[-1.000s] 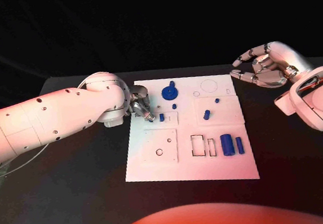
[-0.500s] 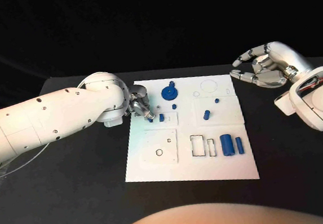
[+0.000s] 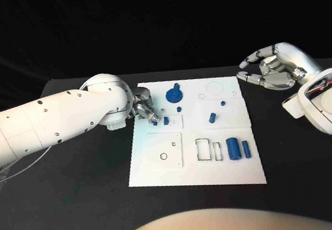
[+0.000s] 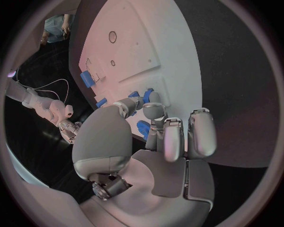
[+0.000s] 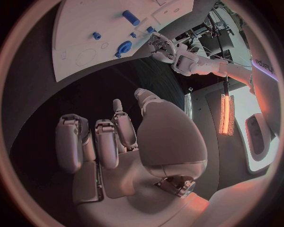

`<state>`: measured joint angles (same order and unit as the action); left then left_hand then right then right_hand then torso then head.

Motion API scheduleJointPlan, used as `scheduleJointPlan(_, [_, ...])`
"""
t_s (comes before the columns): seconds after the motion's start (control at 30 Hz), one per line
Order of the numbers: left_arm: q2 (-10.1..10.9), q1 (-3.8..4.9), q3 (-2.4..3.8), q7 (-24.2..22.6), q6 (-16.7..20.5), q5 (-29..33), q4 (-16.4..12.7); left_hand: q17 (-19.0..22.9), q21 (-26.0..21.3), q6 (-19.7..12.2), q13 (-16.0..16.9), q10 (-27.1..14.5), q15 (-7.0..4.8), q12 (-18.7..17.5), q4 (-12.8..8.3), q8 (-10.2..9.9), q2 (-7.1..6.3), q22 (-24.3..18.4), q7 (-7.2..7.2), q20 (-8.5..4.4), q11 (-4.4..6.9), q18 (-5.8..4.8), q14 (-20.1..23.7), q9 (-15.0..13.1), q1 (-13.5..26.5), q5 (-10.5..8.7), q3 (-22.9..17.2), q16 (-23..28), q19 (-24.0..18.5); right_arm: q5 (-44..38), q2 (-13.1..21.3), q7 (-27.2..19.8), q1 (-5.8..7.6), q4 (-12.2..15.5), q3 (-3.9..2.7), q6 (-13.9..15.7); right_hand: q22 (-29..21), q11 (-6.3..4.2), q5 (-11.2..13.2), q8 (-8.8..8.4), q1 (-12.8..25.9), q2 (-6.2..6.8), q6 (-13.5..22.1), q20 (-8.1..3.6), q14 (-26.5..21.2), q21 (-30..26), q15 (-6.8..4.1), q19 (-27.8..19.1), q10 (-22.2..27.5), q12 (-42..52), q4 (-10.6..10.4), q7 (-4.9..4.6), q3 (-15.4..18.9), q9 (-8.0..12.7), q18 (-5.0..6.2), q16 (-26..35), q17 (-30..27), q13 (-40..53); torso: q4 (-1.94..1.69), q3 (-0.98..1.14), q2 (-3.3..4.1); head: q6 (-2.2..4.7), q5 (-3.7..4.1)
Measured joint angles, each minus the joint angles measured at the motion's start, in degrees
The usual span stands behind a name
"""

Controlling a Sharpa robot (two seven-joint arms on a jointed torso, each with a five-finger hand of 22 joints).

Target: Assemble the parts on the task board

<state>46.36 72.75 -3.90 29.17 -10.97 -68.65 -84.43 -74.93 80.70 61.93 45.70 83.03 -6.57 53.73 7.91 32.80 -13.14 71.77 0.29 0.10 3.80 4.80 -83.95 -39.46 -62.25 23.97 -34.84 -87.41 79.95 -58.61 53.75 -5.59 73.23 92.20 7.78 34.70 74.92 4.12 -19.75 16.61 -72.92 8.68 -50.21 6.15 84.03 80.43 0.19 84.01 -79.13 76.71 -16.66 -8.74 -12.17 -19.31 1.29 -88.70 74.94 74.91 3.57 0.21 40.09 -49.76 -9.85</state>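
**Op:** Blue part point(image 3: 165, 120), small, sits at the board's point(image 3: 191, 172) upper left corner, and my left robot hand point(image 3: 145, 112) has its fingertips down on it. From the head view I'd call that a pinch, though the fingers cover the contact. My worry: if the piece is tilted in its slot and I press, it jams or pops out sideways.

**Tech:** And the right side?

**Op:** Right robot hand point(image 3: 273, 69) hangs over the table point(image 3: 74, 181) off the board's far right corner, fingers curled, nothing in them. It is well apart from everything, so no risk there unless I swing it in over the gear point(image 3: 175, 95) and knock it.

**Tech:** Left wrist view?

**Op:** Closer. Left robot hand point(image 4: 155, 137) has thumb and fingers closed around a blue part point(image 4: 144, 127) just above the board point(image 4: 142, 42). More blue shows right beside the fingertips point(image 4: 153, 99), so a neighbouring piece is close. If I shift sideways while seating, I could nudge that one loose. I cannot tell whether the held piece is upright.

**Tech:** Right wrist view?

**Op:** Right robot hand point(image 5: 112, 142) curled shut on nothing. Beyond it lie the board point(image 5: 83, 42), the gear point(image 5: 124, 47) and a peg point(image 5: 131, 18), with the left robot hand point(image 5: 163, 47) at the board's edge. Grip there looks light; a slip would drop the part onto the board.
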Motion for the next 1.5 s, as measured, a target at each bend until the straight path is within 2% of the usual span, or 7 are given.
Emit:
scheduleJointPlan(0.5, [0.0,0.00,0.00,0.1,-0.7,0.0,0.3,0.0,0.0,0.4,0.1,0.0,0.01,0.0,0.3,-0.1,-0.01,0.0,-0.23,0.00,-0.01,0.00,0.0,0.1,0.0,-0.61,1.0,0.0,0.0,0.1,0.0,0.0,-0.01,0.0,0.00,0.0,0.0,0.00,0.0,0.00,0.2,-0.24,0.0,0.00,0.0,0.0,0.00,0.0,0.0,0.0,0.0,0.00,0.0,0.0,0.00,0.0,0.0,0.0,0.02,0.02,0.01,-0.19,0.02])
scheduleJointPlan(0.77, [-0.1,-0.27,-0.23,0.2,-1.5,0.1,0.4,0.0,0.0,0.5,0.2,0.0,0.01,-0.2,1.8,-0.1,0.30,0.0,-0.39,0.00,-0.01,0.00,0.0,0.2,0.3,-1.00,2.5,0.0,0.0,0.1,0.0,-0.1,-0.01,0.0,0.00,0.0,0.0,0.00,0.0,0.00,0.2,-0.24,0.0,0.00,0.0,0.0,0.00,0.0,0.0,0.0,0.0,0.00,0.0,0.0,0.00,0.0,0.0,0.0,0.04,0.03,0.01,-0.24,0.07])
scheduleJointPlan(1.33, [-0.2,-0.28,-0.25,0.4,-1.8,0.1,0.3,0.0,0.0,0.5,0.2,0.0,0.01,-0.2,2.5,-0.1,0.30,0.0,-0.39,0.01,-0.02,0.00,0.0,0.3,0.3,-1.00,3.3,0.0,0.0,0.1,-0.1,-0.1,-0.01,0.0,0.00,0.0,0.0,0.00,0.0,0.00,0.5,0.00,0.0,0.00,0.0,-0.2,0.00,0.0,0.0,0.0,0.0,0.00,0.0,0.0,0.00,0.0,0.0,0.0,0.04,0.00,0.01,-0.24,0.13])
scheduleJointPlan(1.43, [-0.1,-0.31,-0.29,0.4,-1.8,0.1,0.4,0.0,0.0,0.5,0.2,0.0,0.01,-0.2,3.5,-0.3,0.52,0.0,-0.39,0.00,-0.02,0.00,0.0,0.4,0.5,-0.99,4.2,0.0,0.0,0.1,-0.1,-0.1,-0.01,0.0,0.00,0.0,0.0,0.00,0.0,0.00,0.5,0.00,0.0,0.00,0.0,-0.2,0.00,0.0,0.0,0.0,0.0,0.00,0.0,0.0,0.00,0.0,0.0,0.0,0.04,-0.01,0.02,-0.20,0.16])
scheduleJointPlan(1.5, [-0.1,-0.34,-0.30,0.4,-1.7,0.1,0.4,0.0,0.0,0.6,0.1,0.0,0.01,-0.5,4.3,-0.3,0.19,0.0,-0.40,0.01,-0.02,0.01,0.0,0.4,0.9,-0.99,5.0,0.0,0.0,0.1,-0.1,-0.1,-0.01,0.0,0.00,0.0,0.0,0.00,0.0,0.00,0.5,0.00,0.0,0.00,0.0,-0.2,0.00,0.0,0.0,0.0,0.0,0.00,0.0,0.0,0.00,0.0,0.0,0.0,0.04,-0.01,0.02,-0.19,0.18])
